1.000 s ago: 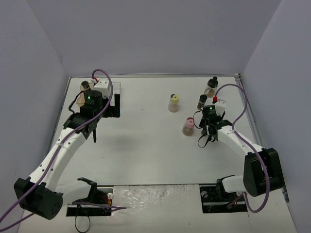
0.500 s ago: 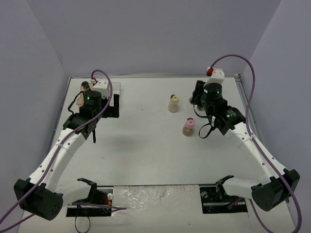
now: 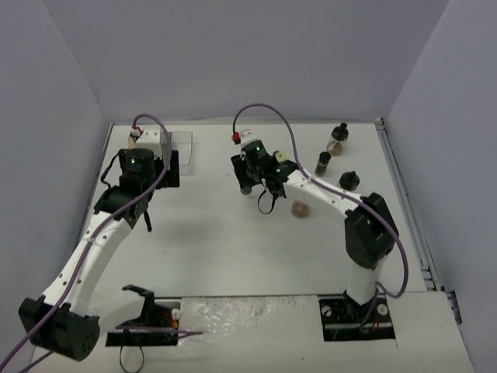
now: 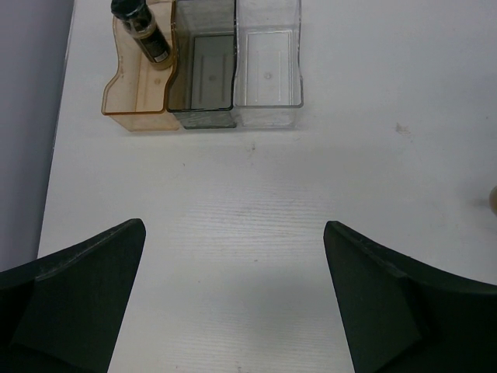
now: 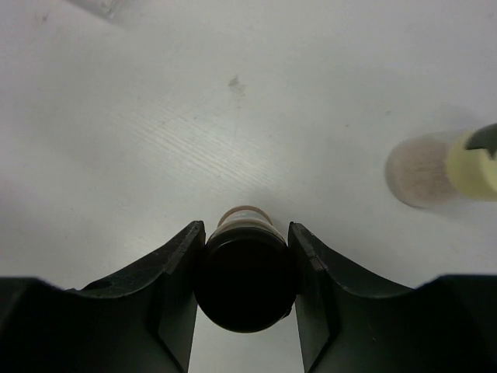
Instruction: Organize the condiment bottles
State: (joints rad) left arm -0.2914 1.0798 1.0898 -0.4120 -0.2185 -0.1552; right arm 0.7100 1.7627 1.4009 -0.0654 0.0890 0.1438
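Note:
My right gripper reaches across to the middle of the table and is shut on a narrow black-capped bottle, held upright just above the surface. A yellow-capped bottle stands close to its right. The pink-capped bottle stands nearer, beside the right forearm. At the far right are a round clear knob-capped bottle, a narrow dark bottle and another knob-capped bottle. One dark bottle stands in the tray's brown section. My left gripper hangs open, just short of the tray.
The tray's grey section and clear section hold nothing. The left wall runs close beside the tray. The right arm's purple cable loops over the far middle.
The right arm has swung from the right side of the table to the middle, carrying the black-capped bottle. The left arm has shifted slightly left, just short of the tray.

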